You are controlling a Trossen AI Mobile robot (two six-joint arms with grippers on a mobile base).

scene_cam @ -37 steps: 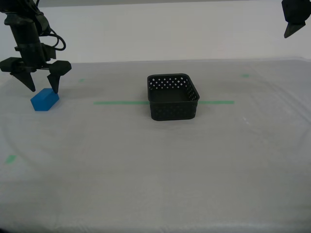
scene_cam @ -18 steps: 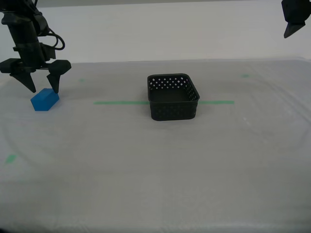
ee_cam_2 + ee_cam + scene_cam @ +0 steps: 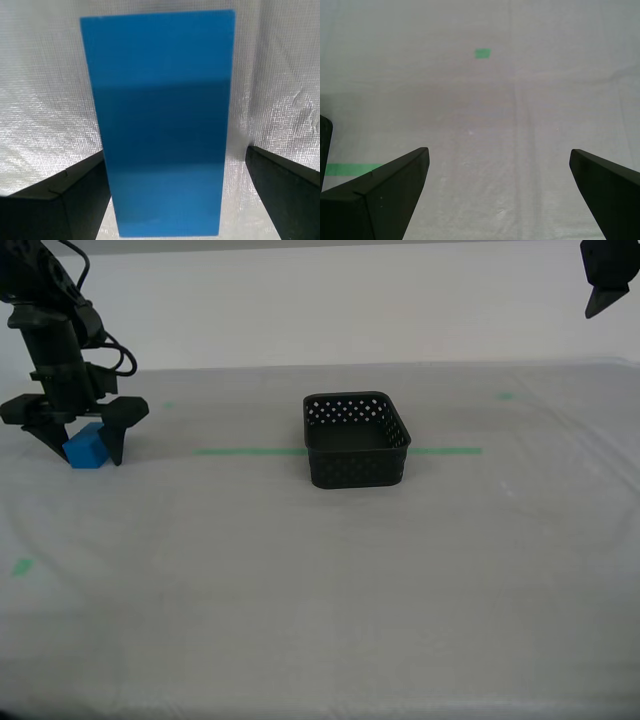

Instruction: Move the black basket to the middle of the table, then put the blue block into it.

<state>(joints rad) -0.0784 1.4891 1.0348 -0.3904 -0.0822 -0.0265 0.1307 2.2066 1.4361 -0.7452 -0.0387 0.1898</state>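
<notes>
The black basket (image 3: 356, 452) stands on the table (image 3: 320, 590) near its middle, over the green tape line (image 3: 240, 451). The blue block (image 3: 85, 447) lies on the sheeting at the exterior view's left. My second gripper (image 3: 80, 454) is down around it and open, one finger on each side. In the second wrist view the blue block (image 3: 157, 100) fills the space between the fingers (image 3: 60, 200) of my second gripper (image 3: 175, 150), with gaps on both sides. My first gripper (image 3: 605, 280) hangs high at the exterior view's upper right; my first gripper (image 3: 498, 151) is open and empty.
Small green tape marks (image 3: 505, 395) dot the sheeting, one (image 3: 20, 567) near the exterior view's left edge. The first wrist view shows a green mark (image 3: 482, 53), a piece of the tape line (image 3: 350, 169) and a dark edge (image 3: 324, 145) beside it.
My second gripper has come down from just above the blue block until its open fingers straddle it at table level. The basket, the block and the first gripper have not moved.
</notes>
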